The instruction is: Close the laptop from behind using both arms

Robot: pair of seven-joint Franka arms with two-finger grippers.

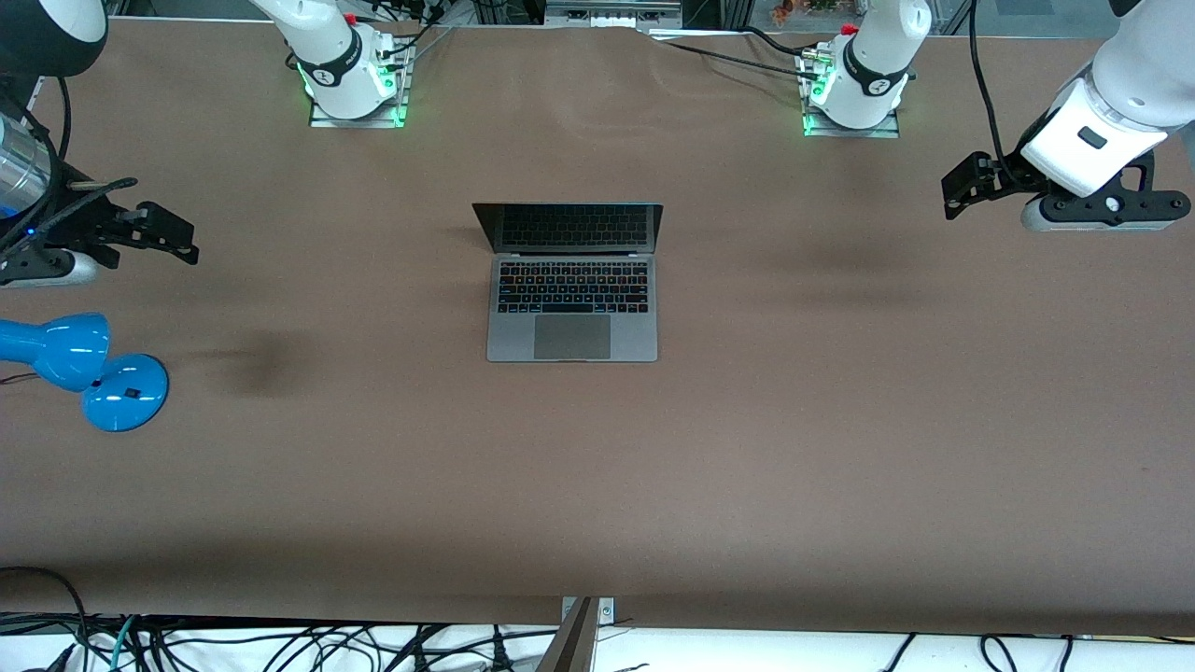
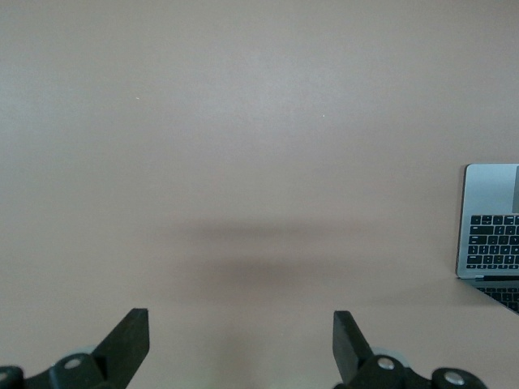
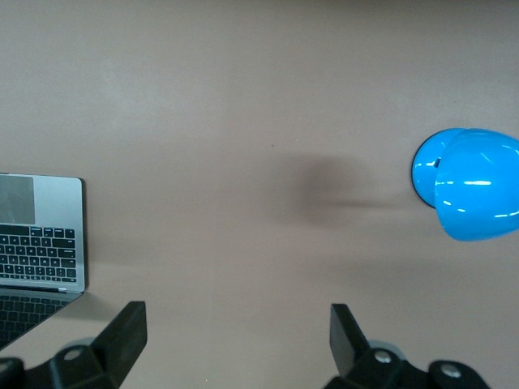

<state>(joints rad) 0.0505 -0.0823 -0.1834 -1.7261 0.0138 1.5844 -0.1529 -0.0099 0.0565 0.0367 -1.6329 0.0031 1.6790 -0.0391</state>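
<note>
MacBook-style laptop [image 1: 571,280] sits open mid-table, screen facing the front cam, so its lid back faces the bases. Left gripper [image 1: 962,187] and right gripper [image 1: 168,233] hang over bare table at either end w/ fingers wide open, holding nothing, prob bc the push isn't started yet. Blue desk lamp [image 1: 84,369] sits near the right arm's end.

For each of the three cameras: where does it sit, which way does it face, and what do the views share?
Front view: high across the table, facing both arm bases, the open laptop and a blue lamp.
Left wrist view: on the left arm, looking down past the open left end effector at bare table.
Right wrist view: on the right arm, looking down past the open right end effector.
Shared: the laptop in all three; the lamp in front and right wrist views.
</note>
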